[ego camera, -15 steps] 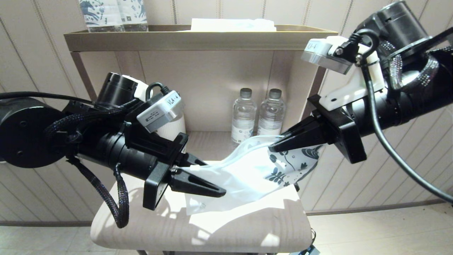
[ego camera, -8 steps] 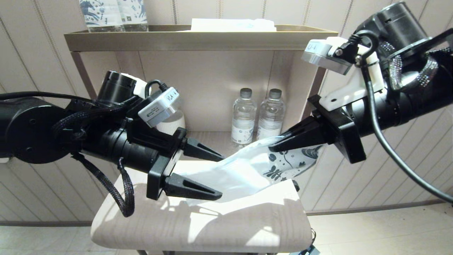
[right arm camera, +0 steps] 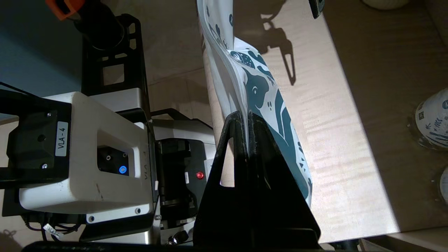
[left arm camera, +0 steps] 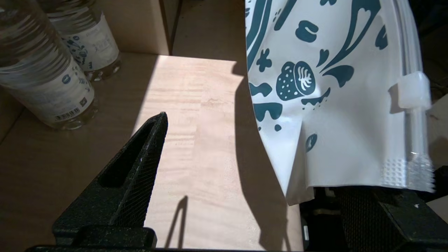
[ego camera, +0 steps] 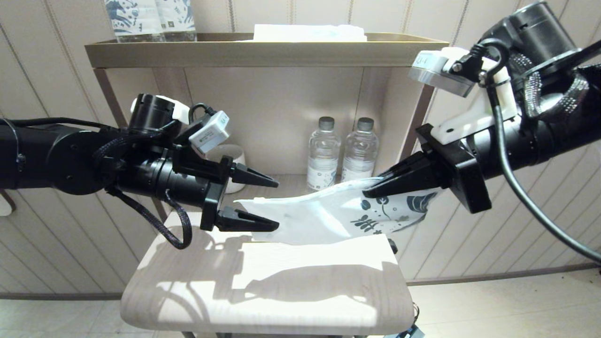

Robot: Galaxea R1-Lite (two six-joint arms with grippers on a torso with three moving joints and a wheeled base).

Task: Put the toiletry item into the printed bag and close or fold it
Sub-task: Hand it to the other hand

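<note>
The printed bag (ego camera: 328,213) hangs in the air above the stool, white with dark blue leaf print at its right end. My right gripper (ego camera: 368,191) is shut on that printed end; in the right wrist view the fingertips (right arm camera: 241,117) pinch the bag's edge (right arm camera: 259,91). My left gripper (ego camera: 277,205) is open wide at the bag's plain left end, one finger on its shelf side and one in front of it. In the left wrist view the bag (left arm camera: 336,105) with its white zip slider (left arm camera: 413,91) drapes over one finger. The toothbrush is not in view.
Below the bag is a pale wooden stool seat (ego camera: 281,291). Behind stands a shelf unit with two water bottles (ego camera: 324,152) and a white cup (ego camera: 232,159). Its top tray (ego camera: 263,51) carries blue-patterned packages (ego camera: 150,16) and a flat white packet (ego camera: 310,33).
My left gripper opened, let go of the bag's plain end and moved toward the shelf. The bag now stretches flatter, held only by the right gripper, which shifted slightly right.
</note>
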